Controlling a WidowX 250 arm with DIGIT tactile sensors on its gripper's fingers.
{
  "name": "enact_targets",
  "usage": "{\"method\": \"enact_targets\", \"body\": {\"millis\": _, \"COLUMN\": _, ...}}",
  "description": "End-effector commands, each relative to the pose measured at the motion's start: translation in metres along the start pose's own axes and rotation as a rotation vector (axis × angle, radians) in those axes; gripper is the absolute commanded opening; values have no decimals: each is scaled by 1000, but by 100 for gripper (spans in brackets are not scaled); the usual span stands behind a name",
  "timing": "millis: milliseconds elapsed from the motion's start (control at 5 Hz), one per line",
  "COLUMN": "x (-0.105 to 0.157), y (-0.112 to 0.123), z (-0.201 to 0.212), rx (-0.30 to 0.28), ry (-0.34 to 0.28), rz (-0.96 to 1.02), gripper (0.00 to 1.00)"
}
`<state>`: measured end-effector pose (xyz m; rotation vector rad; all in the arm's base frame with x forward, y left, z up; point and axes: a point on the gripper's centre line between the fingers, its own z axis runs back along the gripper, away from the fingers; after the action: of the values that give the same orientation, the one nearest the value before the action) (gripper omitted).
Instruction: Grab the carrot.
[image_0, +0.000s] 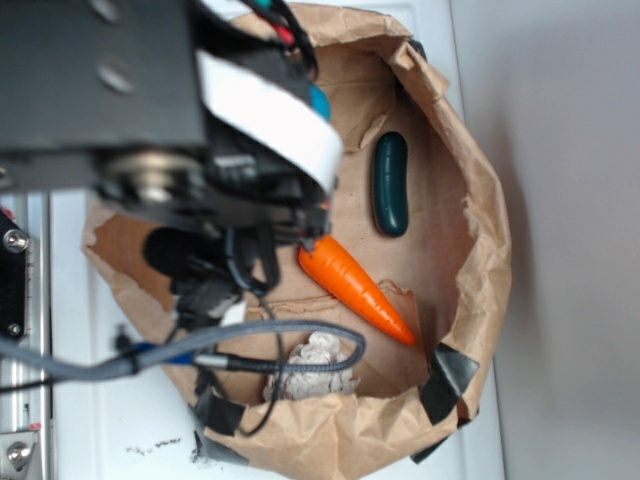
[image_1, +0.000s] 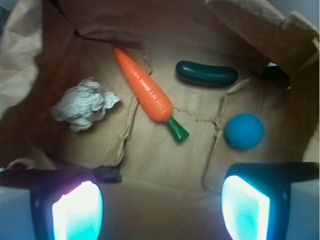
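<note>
carrot (image_1: 145, 91) lies diagonal at upper centre of wrist frame, tip toward upper left, green stem toward lower right, flat on brown paper lining (image_1: 165, 160). we judge approach step: gripper (image_1: 161, 210) at bottom edge, jaws spread wide, holding nothing, carrot not yet between them. next move, we reckon: advance, turn wrist across carrot, descend, close. pickle (image_1: 206, 73) just right of carrot, blue ball (image_1: 244, 131) lower right, crumpled foil (image_1: 82, 105) at left; all apart from carrot. nothing blocks; torn paper folds might snag.

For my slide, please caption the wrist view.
Open gripper hovers above carrot, pickle, blue ball and crumpled foil.
</note>
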<state>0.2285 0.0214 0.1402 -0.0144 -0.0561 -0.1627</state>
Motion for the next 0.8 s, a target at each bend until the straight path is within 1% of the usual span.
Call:
{"method": "enact_targets", "body": {"millis": 0, "x": 41, "y": -9, "z": -37, "rx": -22, "ry": -94, "rz": -112, "gripper": 100}}
{"method": "enact_targets", "body": {"millis": 200, "x": 55, "y": -20, "z": -57, "rx": -29, "ry": -79, "rz": -117, "gripper": 100}}
{"method": "enact_targets", "body": {"millis": 400, "x": 61, "y": -26, "z": -83, "rx": -16, "ry": -48, "rz": -125, "gripper": 100}}
{"method": "enact_targets", "body": {"millis": 600, "x": 63, "y": -25, "z": -110, "rx": 29, "ry": -34, "rz": -127, "gripper": 100}}
